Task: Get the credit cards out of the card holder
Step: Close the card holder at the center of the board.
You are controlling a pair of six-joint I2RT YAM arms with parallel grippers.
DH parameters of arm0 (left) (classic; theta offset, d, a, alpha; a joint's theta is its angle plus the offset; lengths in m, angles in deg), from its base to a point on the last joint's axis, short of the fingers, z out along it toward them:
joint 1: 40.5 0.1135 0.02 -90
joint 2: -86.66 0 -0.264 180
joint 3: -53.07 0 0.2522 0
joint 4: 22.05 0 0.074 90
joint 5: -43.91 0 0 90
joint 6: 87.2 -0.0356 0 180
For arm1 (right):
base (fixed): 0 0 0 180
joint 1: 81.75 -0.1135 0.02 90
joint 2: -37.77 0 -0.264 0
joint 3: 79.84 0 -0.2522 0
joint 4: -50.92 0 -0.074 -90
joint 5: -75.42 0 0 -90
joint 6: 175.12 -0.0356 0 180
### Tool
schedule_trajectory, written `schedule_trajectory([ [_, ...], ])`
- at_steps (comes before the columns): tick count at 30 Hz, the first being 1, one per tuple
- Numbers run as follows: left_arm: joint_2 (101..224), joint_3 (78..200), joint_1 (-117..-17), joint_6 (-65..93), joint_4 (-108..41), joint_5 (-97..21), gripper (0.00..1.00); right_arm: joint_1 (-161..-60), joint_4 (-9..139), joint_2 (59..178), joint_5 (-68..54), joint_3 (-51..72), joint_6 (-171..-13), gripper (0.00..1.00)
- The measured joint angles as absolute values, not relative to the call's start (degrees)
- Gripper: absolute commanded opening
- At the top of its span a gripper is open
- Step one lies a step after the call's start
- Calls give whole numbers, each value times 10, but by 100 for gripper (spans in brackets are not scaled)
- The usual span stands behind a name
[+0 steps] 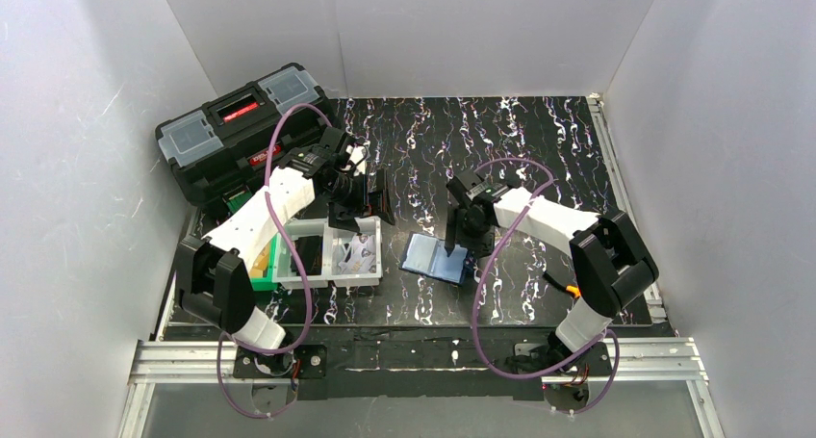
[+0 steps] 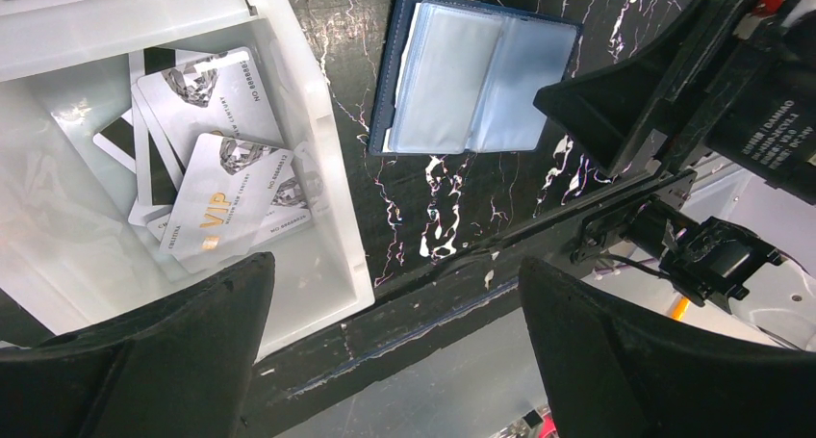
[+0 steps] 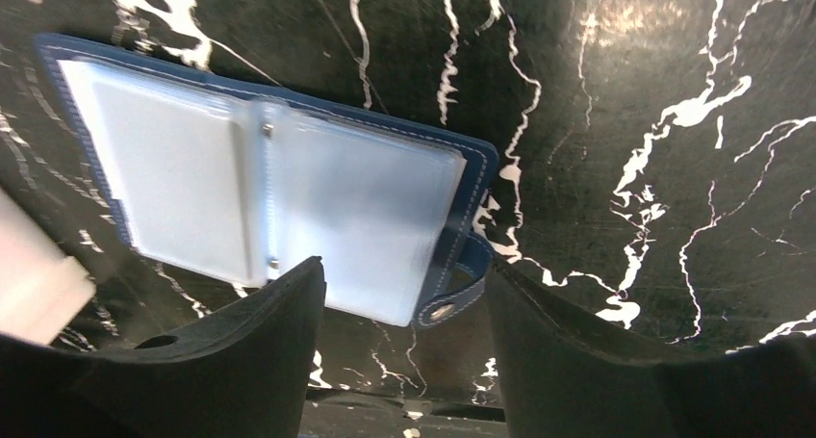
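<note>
— Right wrist view: where's the navy-blue soft bifold card holder [image 3: 289,188]?
— Spread open on the black marbled tabletop [image 3: 625,120], just below the right gripper [image 3: 402,274], whose fingers stand apart.
— And the left gripper [image 2: 395,265]?
— Apart too, empty, with the card holder lying beyond its fingertips.

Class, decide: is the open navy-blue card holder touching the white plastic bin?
Apart. The left wrist view shows a strip of black marbled table between the navy-blue card holder and the white plastic bin.
</note>
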State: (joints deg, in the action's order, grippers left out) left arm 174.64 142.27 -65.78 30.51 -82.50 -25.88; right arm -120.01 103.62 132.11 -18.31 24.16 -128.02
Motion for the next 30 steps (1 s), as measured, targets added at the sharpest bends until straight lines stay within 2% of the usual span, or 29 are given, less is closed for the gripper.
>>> schedule_trajectory([
  [7,1763,1423,-661,305,-824,-257,98,-1200,1038,1321,-177,287,-1285,67],
  [9,1769,1423,-664,307,-824,-257,98,-1200,1037,1321,-174,289,-1286,63],
  [13,1776,1423,-675,309,-823,-257,98,-1200,1035,1321,-174,290,-1289,43],
  [16,1791,1423,-692,311,-821,-258,98,-1200,1036,1311,-178,301,-1295,9],
  [17,1795,1423,-696,312,-821,-259,98,-1200,1035,1308,-180,304,-1300,2],
  [19,1810,1423,-708,313,-820,-264,93,-1197,1039,1290,-189,310,-1299,1],
  [21,1826,1423,-723,314,-821,-272,84,-1194,1040,1274,-195,310,-1299,1],
  [22,1834,1425,-733,316,-820,-275,74,-1190,1045,1259,-200,312,-1299,1],
  [26,1861,1433,-748,323,-819,-286,62,-1173,1068,1200,-222,312,-1296,1],
  [30,1873,1434,-760,329,-813,-288,56,-1153,1093,1154,-240,312,-1284,1],
])
